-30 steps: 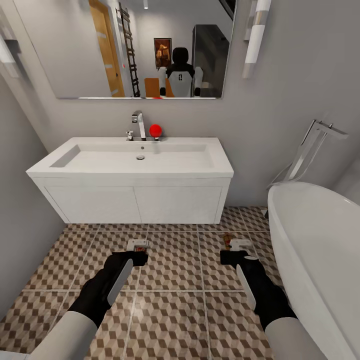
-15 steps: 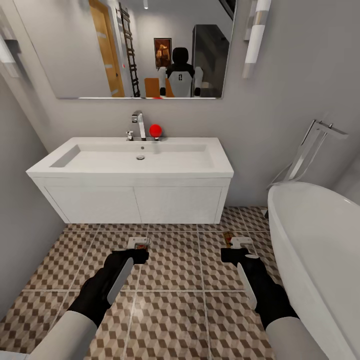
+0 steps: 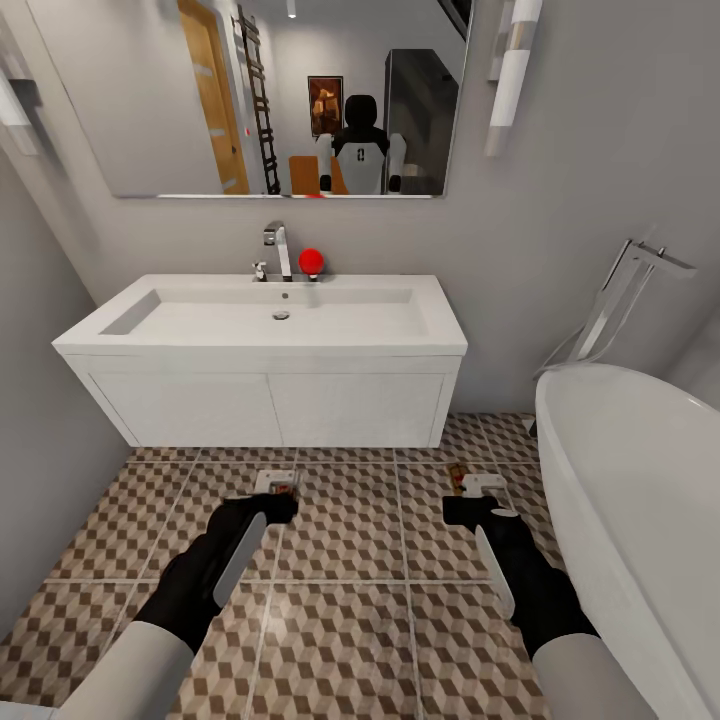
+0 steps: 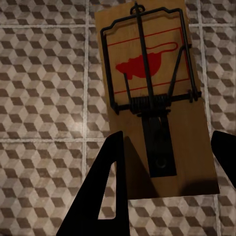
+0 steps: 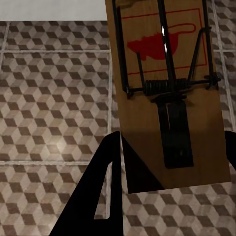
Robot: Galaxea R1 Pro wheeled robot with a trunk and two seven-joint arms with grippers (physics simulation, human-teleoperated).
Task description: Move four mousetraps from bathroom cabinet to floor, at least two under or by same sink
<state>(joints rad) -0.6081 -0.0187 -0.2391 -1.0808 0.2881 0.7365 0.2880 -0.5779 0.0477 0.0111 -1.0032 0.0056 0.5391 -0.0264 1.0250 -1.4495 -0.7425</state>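
Head view: bathtub (image 3: pixel 640 480) beside right hand (image 3: pixel 478 497), sink (image 3: pixel 270 320) ahead.

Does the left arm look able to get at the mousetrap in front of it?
Yes, it already has: the left gripper has its fingers either side of the mousetrap, which is held between them, up off the floor.

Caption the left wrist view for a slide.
Left gripper holding a mousetrap with a red mouse mark, above the cube-patterned bathroom floor.
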